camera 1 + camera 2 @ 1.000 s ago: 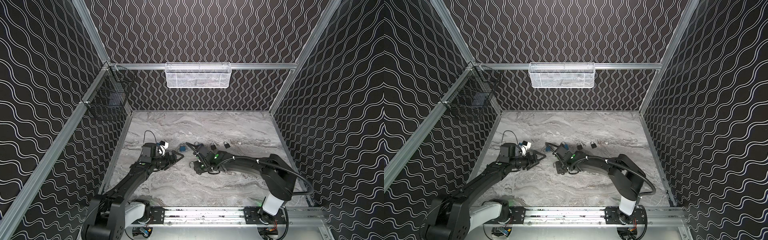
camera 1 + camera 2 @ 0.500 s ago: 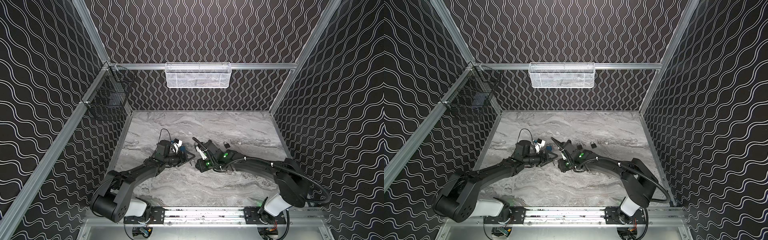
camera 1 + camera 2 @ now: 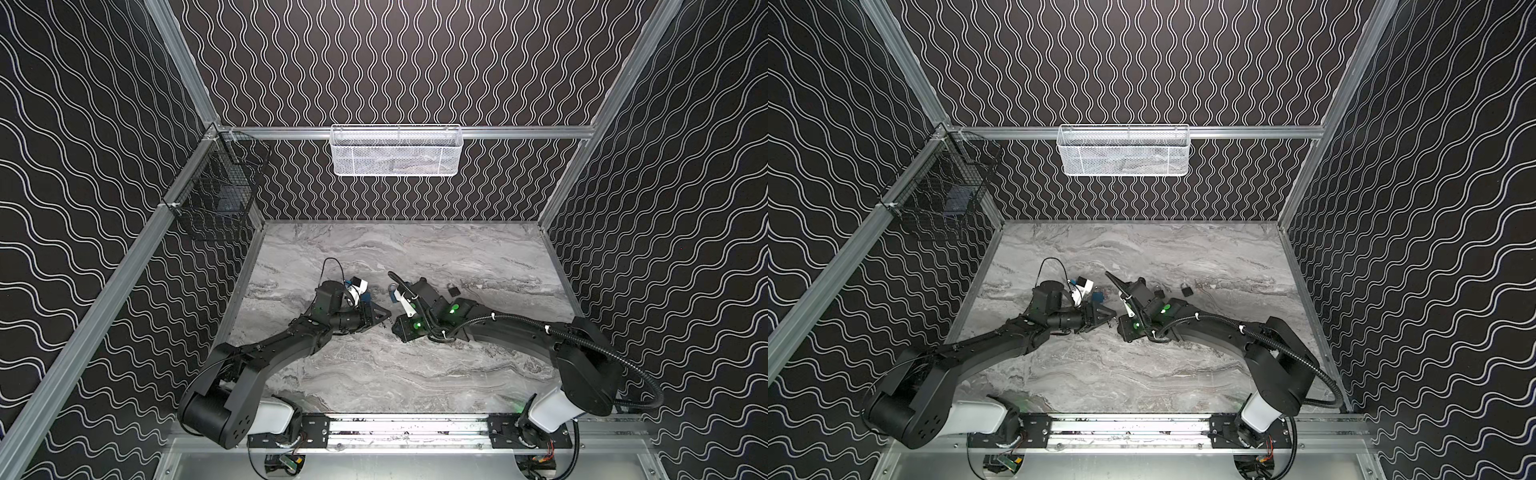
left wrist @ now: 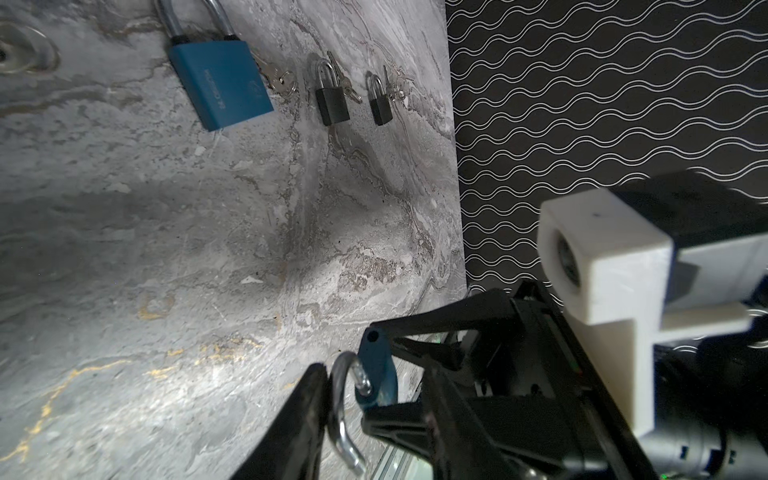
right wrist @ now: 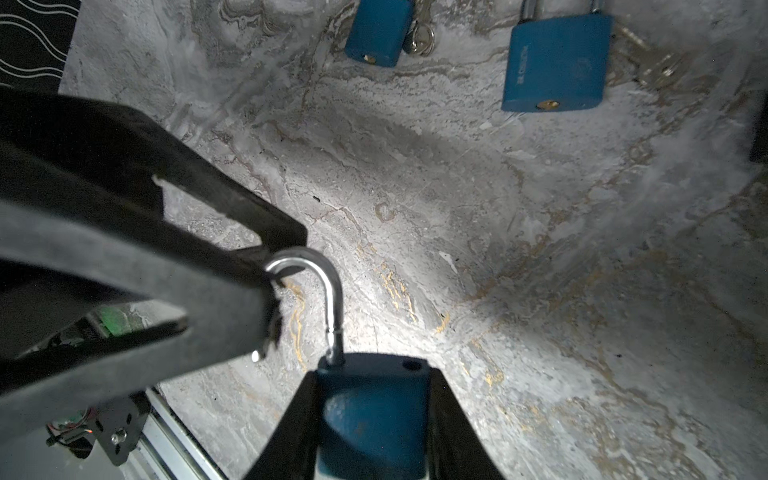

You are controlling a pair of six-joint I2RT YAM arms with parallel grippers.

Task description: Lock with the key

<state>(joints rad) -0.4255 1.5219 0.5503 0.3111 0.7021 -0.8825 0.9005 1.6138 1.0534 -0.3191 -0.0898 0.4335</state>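
A blue padlock (image 5: 374, 415) with its silver shackle (image 5: 332, 291) swung open is held by the body in my right gripper (image 5: 374, 378), which is shut on it just above the marble table. My left gripper (image 4: 376, 386) meets it tip to tip near the table's middle (image 3: 388, 321). Its jaws are partly closed around the shackle (image 4: 338, 395). One finger (image 4: 311, 399) touches the free leg and the other stands off it. Keys (image 4: 282, 79) on rings lie by other padlocks. No key shows at the held lock.
On the table behind the grippers lie a large blue padlock (image 4: 220, 83), a smaller blue padlock (image 5: 380, 33) and two black padlocks (image 4: 331, 104) (image 4: 380, 108). A white mesh basket (image 3: 397, 151) hangs on the back wall, a black wire basket (image 3: 216, 199) on the left wall.
My left arm has swung right to meet the right gripper, and its jaws have narrowed from wide to partly closed around the shackle. The right gripper keeps its hold and has risen slightly.
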